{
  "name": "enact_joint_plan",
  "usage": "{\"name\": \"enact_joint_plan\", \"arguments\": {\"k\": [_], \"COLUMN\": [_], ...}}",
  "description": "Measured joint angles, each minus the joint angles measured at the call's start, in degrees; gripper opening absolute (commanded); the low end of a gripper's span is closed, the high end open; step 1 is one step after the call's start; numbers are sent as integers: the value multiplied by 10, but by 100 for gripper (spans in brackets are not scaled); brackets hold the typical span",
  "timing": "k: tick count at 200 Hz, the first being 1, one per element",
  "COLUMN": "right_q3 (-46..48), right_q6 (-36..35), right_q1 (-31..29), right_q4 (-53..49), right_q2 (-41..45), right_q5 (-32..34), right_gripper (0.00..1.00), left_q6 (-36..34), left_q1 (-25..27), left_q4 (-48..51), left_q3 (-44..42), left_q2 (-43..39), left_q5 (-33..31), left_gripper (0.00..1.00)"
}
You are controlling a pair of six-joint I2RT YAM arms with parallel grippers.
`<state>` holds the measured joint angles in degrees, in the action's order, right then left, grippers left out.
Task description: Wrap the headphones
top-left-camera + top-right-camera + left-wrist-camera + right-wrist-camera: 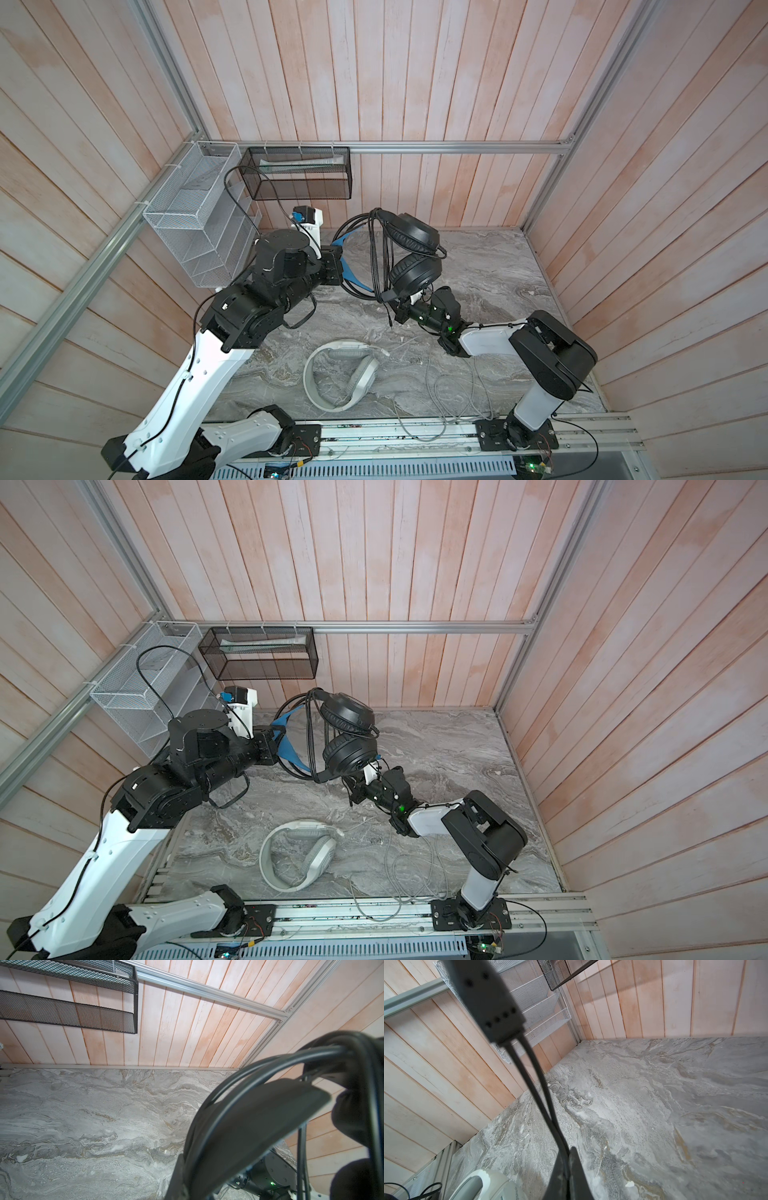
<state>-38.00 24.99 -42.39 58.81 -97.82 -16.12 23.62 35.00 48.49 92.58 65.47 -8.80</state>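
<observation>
Where the lower centre of both top views shows the grey marbled worktop (498,270), the white-grey over-ear headset (362,374) lies flat, its loose grey cable (435,386) sprawled to the right. Higher, at mid-frame, the right fingers (579,1178) pinch tight on the thin black cable (542,1103). The left fingers (334,272) clamp the blue-lined band of the black over-ear headset (413,272), held clear of the worktop with cable strands draped over it. Farthest, upper left, a white wire basket (195,216) and a black mesh basket (299,178) hang on the plank wall.
</observation>
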Motion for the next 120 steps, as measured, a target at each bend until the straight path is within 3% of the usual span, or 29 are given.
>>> {"name": "enact_joint_plan", "arguments": {"k": [59, 120], "right_q3": [60, 73], "right_q6": [-28, -94], "right_q1": [-19, -90], "right_q4": [-16, -119], "right_q2": [61, 154], "right_q5": [5, 43], "right_gripper": [0, 0], "left_q6": [11, 23], "left_q1": [-76, -157], "left_q4": [-29, -59], "left_q3": [-13, -49], "left_q2": [31, 52], "left_q5": [38, 61], "left_gripper": [0, 0]}}
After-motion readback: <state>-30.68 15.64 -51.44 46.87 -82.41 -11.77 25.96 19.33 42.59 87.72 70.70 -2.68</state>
